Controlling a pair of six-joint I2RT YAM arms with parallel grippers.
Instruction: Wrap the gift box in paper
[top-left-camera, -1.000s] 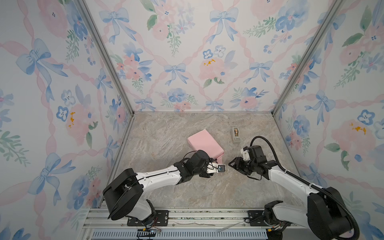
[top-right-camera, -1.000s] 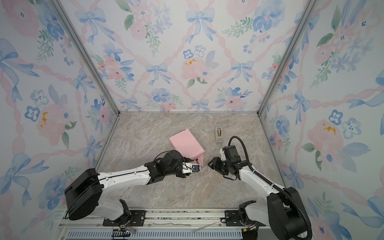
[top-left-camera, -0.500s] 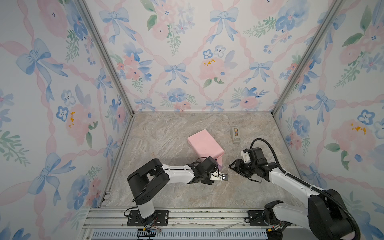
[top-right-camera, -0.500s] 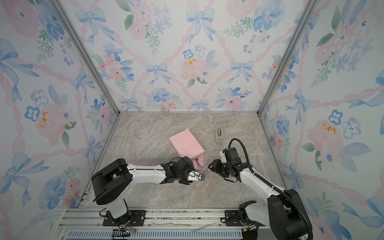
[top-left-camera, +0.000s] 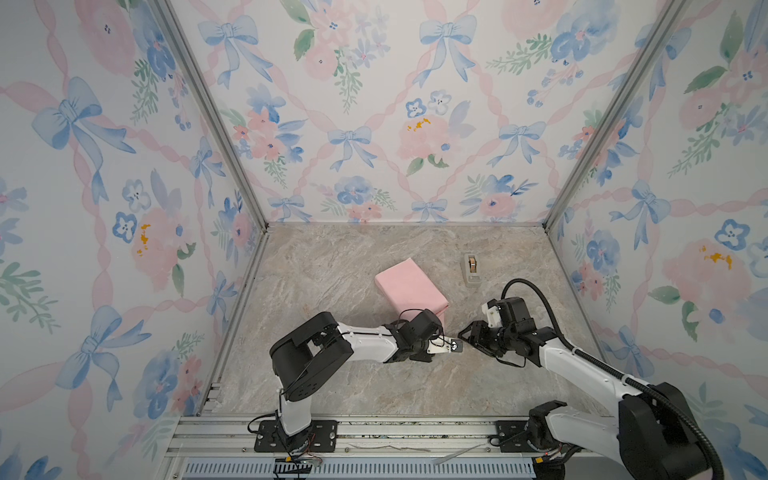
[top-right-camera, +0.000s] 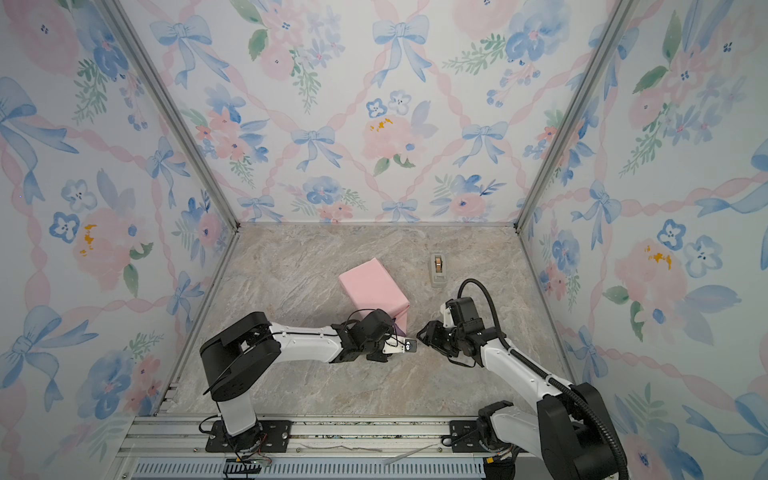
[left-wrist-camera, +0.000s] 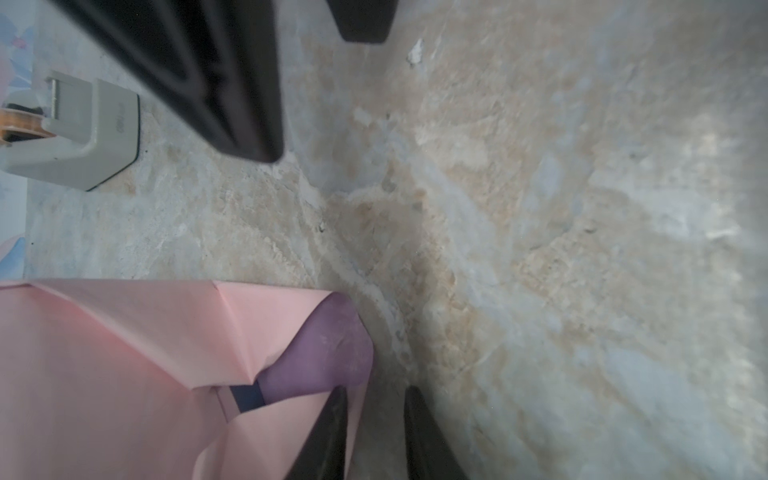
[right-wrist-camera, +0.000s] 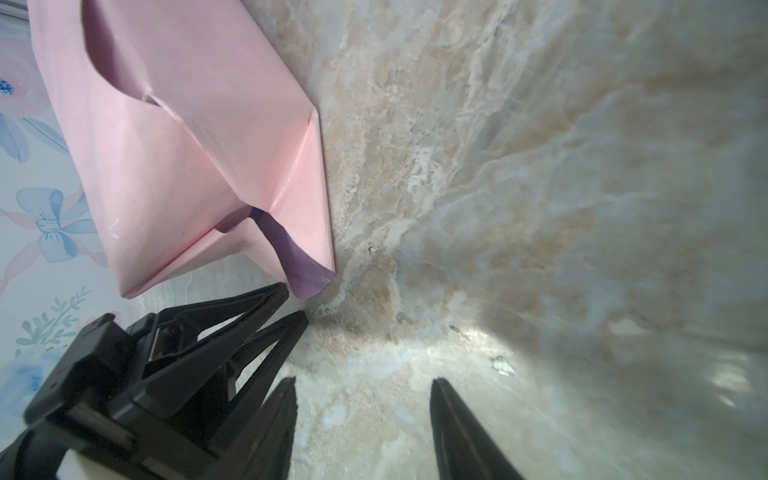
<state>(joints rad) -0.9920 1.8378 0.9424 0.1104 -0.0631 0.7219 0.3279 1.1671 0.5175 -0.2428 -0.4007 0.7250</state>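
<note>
The box (left-wrist-camera: 248, 397) is almost fully inside the paper (top-left-camera: 409, 291), which shows its pink side. The wrapped box lies on the surface (top-left-camera: 365, 399) near the middle of both top views, with the tape dispenser (top-left-camera: 471, 270) to its upper right, apart from it. In the left wrist view only a small navy patch of the box shows, low in the frame, between pink folds at the open end, and a lilac flap (left-wrist-camera: 324, 353) sticks out there. The left tool (right-wrist-camera: 296, 305) is just beside the tip of this flap, its jaws only a little apart, with nothing between them as far as I can see. The right tool (right-wrist-camera: 362, 380) faces it from near, jaws wide apart and empty. I judge the paper thin, light and a bit slippery. It keeps a crease but may tear under a hard pinch. The box looks stiff and light, so it may slide on the smooth surface when pulled. The best hold seems to be the free edge of the flap, pinched flat, while the other tool presses on the top.
</note>
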